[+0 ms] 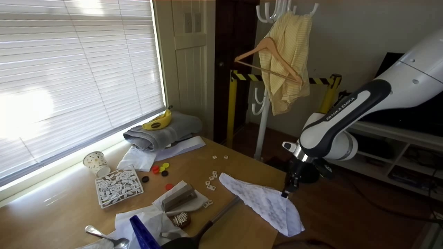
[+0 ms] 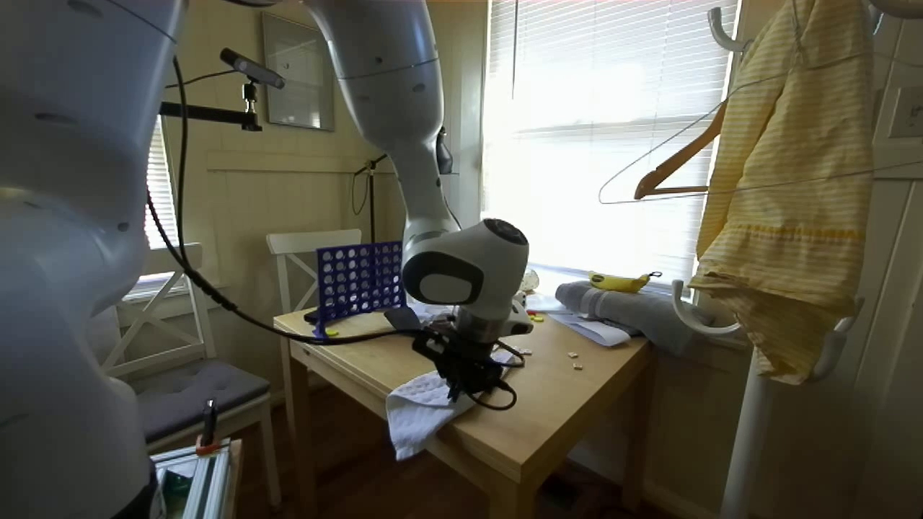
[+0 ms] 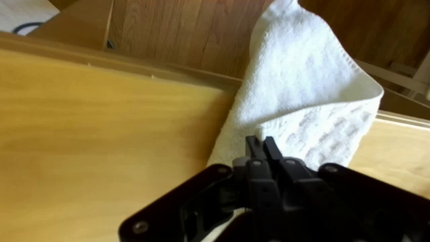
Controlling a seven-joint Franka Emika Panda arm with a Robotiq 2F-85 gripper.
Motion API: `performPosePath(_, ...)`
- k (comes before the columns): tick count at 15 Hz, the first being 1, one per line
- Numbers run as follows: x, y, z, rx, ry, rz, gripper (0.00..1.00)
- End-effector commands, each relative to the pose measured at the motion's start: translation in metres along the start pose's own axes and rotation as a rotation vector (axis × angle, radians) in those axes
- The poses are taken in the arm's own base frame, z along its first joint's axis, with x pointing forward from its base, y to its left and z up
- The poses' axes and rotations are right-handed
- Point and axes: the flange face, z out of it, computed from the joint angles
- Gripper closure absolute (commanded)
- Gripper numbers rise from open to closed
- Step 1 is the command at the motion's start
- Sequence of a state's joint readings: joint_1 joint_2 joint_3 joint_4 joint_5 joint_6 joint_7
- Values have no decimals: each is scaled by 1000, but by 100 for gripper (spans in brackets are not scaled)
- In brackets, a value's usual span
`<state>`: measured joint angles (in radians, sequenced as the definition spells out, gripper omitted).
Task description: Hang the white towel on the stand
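Judging by the wrist view, a folded-over corner of the white textured cloth towel (image 3: 289,84) is pinched in the black two-finger gripper (image 3: 261,139), with its fingers (image 3: 272,150) nearly together. The rest is draped over the edge of the light wooden table (image 1: 190,159), one end dangling, so a proper lift hasn't been managed yet.

As for what could be messed up from here: only a small bite of fabric seems to be held, so it could easily be lost if the towel gets yanked or dragged. In an exterior view, a long-handled black-and-grey kitchen utensil (image 1: 206,227) is seen right by the towel, and small white letter tiles (image 1: 211,187) are scattered near it. Those could be swept along if the lift is kept too low.

Then there's the white coat stand (image 1: 262,131). A lot of room near its curved hooks (image 1: 267,9) is taken by the yellow striped cloth (image 1: 290,58) and the tan wooden hanger (image 1: 269,43). If a hook is missed, the towel would probably be dropped, or the hanger knocked off. The thin black cable loop (image 2: 494,408) by the gripper could be snagged too.
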<state>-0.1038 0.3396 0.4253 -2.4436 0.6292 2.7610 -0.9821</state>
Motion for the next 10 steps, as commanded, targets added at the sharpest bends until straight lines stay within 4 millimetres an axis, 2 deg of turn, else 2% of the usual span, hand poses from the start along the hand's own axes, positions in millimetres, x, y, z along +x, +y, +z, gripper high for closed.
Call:
performPosePath(1, -7, -12, -59, -55, 160, -56, 99)
performPosePath(6, -8, -16, -151, -191, 413, -44, 99)
performPosePath(8, -19, -21, -175, -269, 466, -22, 99)
performPosePath(10, -27, -26, -187, -363, 411, 0, 99)
